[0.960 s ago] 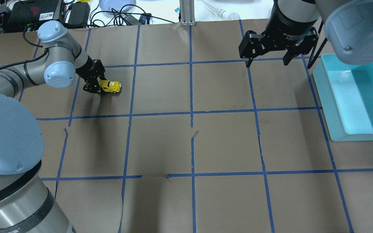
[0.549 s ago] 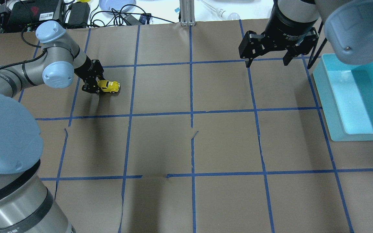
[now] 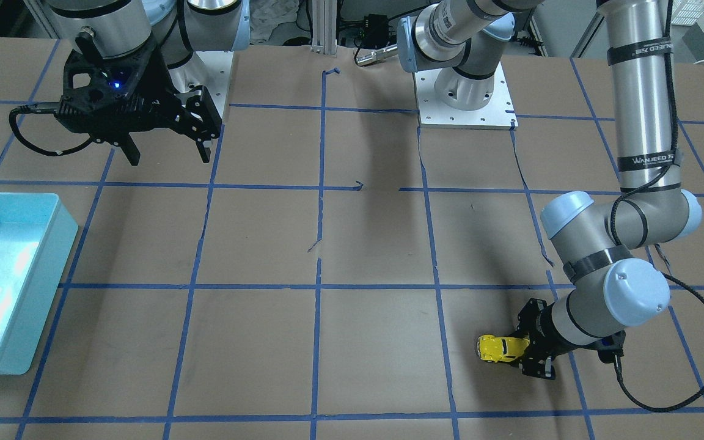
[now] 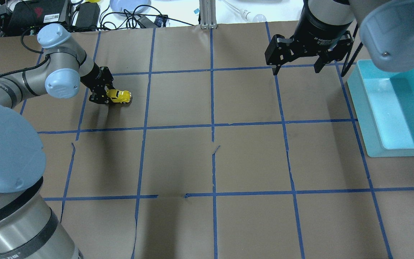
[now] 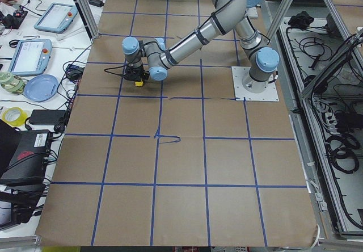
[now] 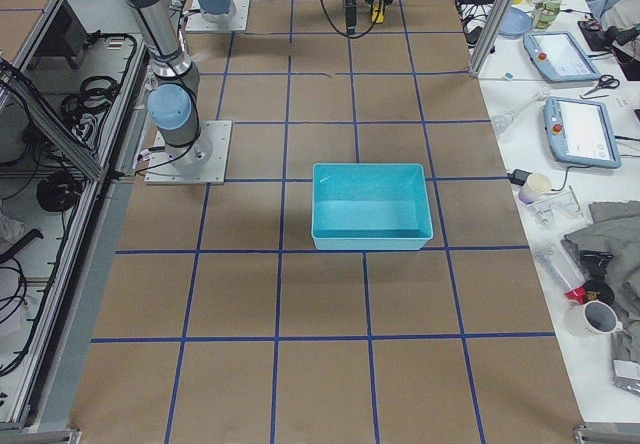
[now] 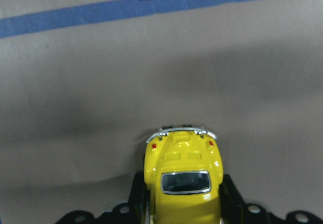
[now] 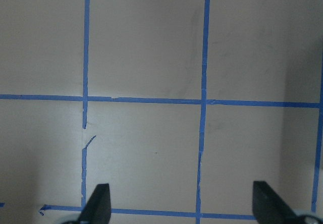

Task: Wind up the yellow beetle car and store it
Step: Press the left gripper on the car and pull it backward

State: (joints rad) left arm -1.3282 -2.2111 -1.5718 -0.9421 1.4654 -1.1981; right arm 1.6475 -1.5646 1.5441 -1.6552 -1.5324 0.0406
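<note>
The yellow beetle car (image 4: 119, 96) sits on the brown paper table at the far left of the overhead view. My left gripper (image 4: 107, 96) is shut on its near end and holds it low, wheels on the paper. The car also shows in the front-facing view (image 3: 498, 348) and fills the bottom of the left wrist view (image 7: 182, 178), between the black fingers (image 7: 139, 196). My right gripper (image 4: 294, 68) hangs open and empty high above the table at the far right; its fingertips (image 8: 100, 201) show wide apart in the right wrist view.
A light-blue bin (image 4: 394, 108) stands at the right edge of the overhead view, open and empty; it also shows in the front-facing view (image 3: 3, 275). Blue tape lines form a grid on the paper. Cables and tablets lie beyond the far edge.
My left gripper has drawn the car back to the left along the paper by a short way. The right arm has not moved.
</note>
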